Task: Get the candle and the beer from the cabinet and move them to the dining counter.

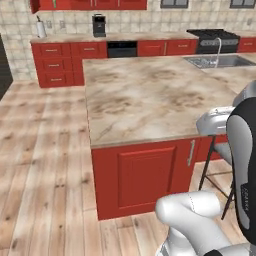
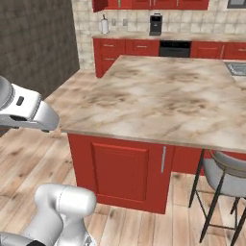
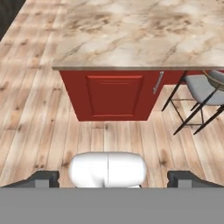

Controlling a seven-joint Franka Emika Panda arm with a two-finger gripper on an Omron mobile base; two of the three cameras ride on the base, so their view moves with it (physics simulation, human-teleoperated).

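The dining counter (image 1: 150,95) (image 2: 163,96) (image 3: 131,35) is a wide marbled island top on red base cupboards, straight ahead of me, and its top is bare on this side. The lower edge of the red wall cabinet (image 1: 90,4) (image 2: 153,4) shows high on the far tiled wall. The candle and the beer are out of view. My gripper (image 3: 113,178) hangs above the wooden floor in front of the island's near corner. It is open, its fingertips (image 3: 43,177) are far apart, and nothing is between them.
A steel sink (image 1: 220,61) (image 2: 238,68) is set in the island's far right. Grey stools (image 1: 215,122) (image 2: 228,178) (image 3: 203,87) stand along its near right side. On the back counter are a coffee machine (image 1: 99,25) and a paper towel roll (image 1: 41,27). Open floor lies to the left.
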